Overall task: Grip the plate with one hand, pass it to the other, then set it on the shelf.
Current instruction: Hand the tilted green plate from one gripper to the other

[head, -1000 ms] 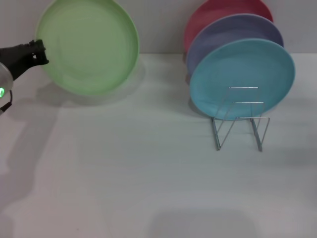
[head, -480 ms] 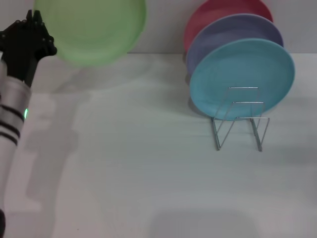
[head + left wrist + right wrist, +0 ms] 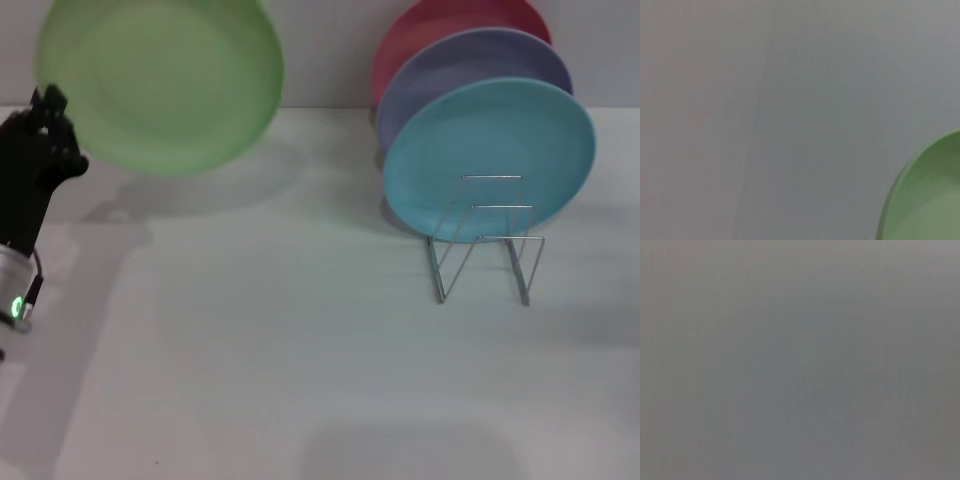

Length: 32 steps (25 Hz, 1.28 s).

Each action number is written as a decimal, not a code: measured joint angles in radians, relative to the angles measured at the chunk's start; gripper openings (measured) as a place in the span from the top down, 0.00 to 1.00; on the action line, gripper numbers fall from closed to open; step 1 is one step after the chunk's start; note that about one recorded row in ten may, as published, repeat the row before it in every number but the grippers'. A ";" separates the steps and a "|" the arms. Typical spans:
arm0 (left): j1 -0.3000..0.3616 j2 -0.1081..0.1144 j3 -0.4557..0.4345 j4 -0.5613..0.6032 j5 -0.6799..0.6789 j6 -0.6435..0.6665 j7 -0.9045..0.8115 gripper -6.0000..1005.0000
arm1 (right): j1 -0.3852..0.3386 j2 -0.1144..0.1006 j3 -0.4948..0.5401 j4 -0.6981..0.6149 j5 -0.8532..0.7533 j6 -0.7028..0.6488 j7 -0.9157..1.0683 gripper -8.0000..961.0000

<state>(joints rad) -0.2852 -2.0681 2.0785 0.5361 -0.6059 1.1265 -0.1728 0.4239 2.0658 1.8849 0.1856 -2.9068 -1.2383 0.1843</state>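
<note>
The light green plate [image 3: 160, 80] hangs tilted in the air above the table's far left, facing me, with its shadow on the table below. My left gripper [image 3: 52, 118], black on a silver-grey arm with a green light, is shut on the plate's left rim. In the left wrist view only a curved piece of the plate [image 3: 930, 200] shows against a grey surface. The shelf [image 3: 485, 240], a small silver wire rack, stands at the right of the table. My right gripper is out of view; its wrist view shows only plain grey.
A sky-blue plate [image 3: 490, 150] leans upright in the rack, with a lavender plate [image 3: 450, 70] and a red plate [image 3: 440, 25] behind it. A grey wall runs along the table's far edge.
The left arm swung up with the plate, then moved back toward the left. The plate has shifted slightly left and stays off the table. The rack and its plates have not moved.
</note>
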 joint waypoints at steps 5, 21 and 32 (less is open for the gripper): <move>0.006 -0.004 0.022 -0.036 -0.003 -0.002 -0.036 0.96 | -0.017 0.010 -0.031 -0.001 -0.008 -0.045 0.005 0.30; -0.020 -0.011 0.045 -0.130 -0.012 -0.012 -0.071 0.96 | -0.154 0.027 -0.440 0.035 -0.005 -0.303 0.210 0.30; -0.020 -0.012 0.074 -0.131 -0.054 -0.007 -0.053 0.96 | -0.203 0.027 -0.819 0.218 0.078 -0.206 0.175 0.30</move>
<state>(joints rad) -0.3056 -2.0800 2.1520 0.4049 -0.6595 1.1195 -0.2263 0.2209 2.0923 1.0655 0.4037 -2.8285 -1.4440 0.3597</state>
